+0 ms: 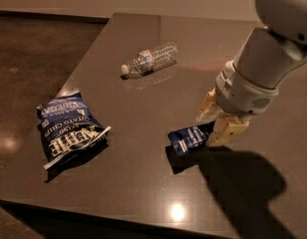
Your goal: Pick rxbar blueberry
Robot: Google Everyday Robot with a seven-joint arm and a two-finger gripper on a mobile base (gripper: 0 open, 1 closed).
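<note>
Claw point(208, 131) is pinching rxbar blueberry point(188, 140) at its 3 o'clock end; it is already lifted off tabletop point(143, 183).

One end effector point(207, 131) holding one rxbar blueberry point(186, 141), one chip bag point(69, 128), one water bottle point(149, 59), one table point(143, 188).

You're looking at a glossy dark brown worktop point(143, 193) that's bouncing back a couple of bright light spots. The rxbar blueberry point(188, 139) is showing dark blue with white lettering. Your hand point(209, 131) is sitting at the bar's right end, with its tan fingers point(228, 131) gripping the wrapper and an off-white wrist above them. The chip bag point(69, 128) over on the left is wearing dark blue with white panels and white print. The water bottle point(151, 59) is looking clear, with a white cap and a pale label carrying a touch of red.
</note>
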